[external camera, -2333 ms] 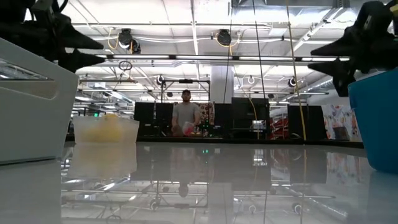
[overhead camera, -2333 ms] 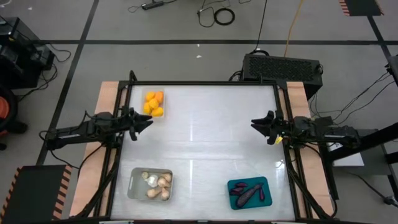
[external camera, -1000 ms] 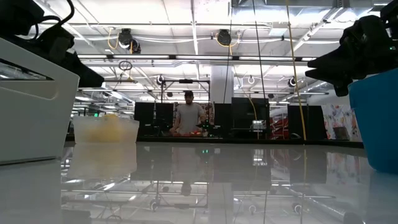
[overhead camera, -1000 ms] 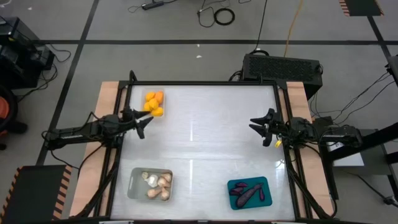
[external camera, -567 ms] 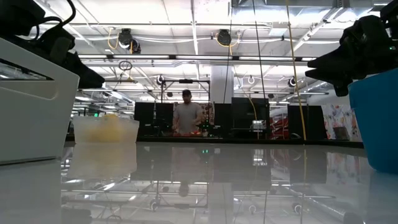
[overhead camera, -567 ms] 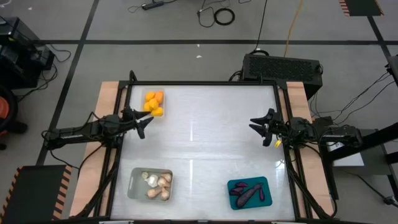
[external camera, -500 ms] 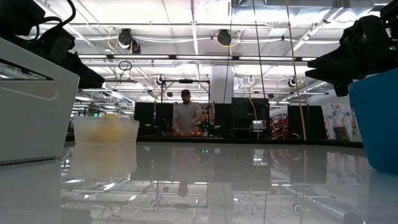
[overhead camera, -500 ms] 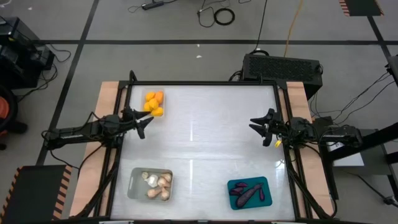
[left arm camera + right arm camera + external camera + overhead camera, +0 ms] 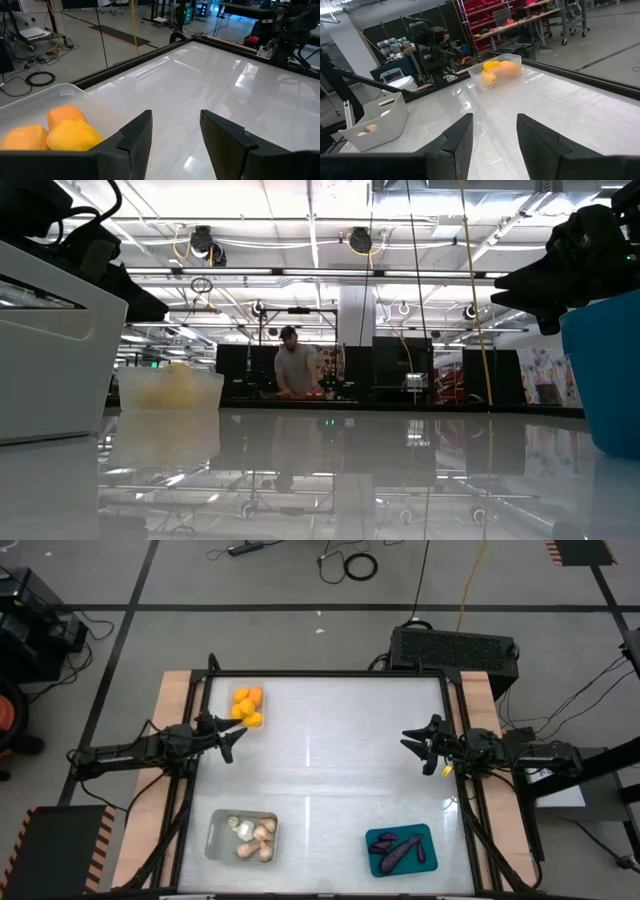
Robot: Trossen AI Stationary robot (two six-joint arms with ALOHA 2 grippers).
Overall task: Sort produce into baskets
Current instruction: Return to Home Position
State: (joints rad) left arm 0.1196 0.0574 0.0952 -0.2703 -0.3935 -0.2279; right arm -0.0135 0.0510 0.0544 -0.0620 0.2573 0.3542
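Orange-yellow fruits [image 9: 247, 706] lie in a small clear tray [image 9: 246, 724] at the table's far left; they also show in the left wrist view [image 9: 60, 132] and the right wrist view [image 9: 499, 69]. Pale beige bulbs [image 9: 252, 835] lie in a greyish tray [image 9: 216, 840] at the near left. Purple eggplants [image 9: 398, 849] lie in a teal tray [image 9: 430, 862] at the near right. My left gripper [image 9: 235, 738] is open and empty just beside the clear tray. My right gripper [image 9: 412, 740] is open and empty near the table's right edge.
The white tabletop [image 9: 330, 760] lies bare between the two arms. A black box [image 9: 455, 648] stands beyond the far right corner. In the low view a person [image 9: 296, 370] stands far off in the room behind the table.
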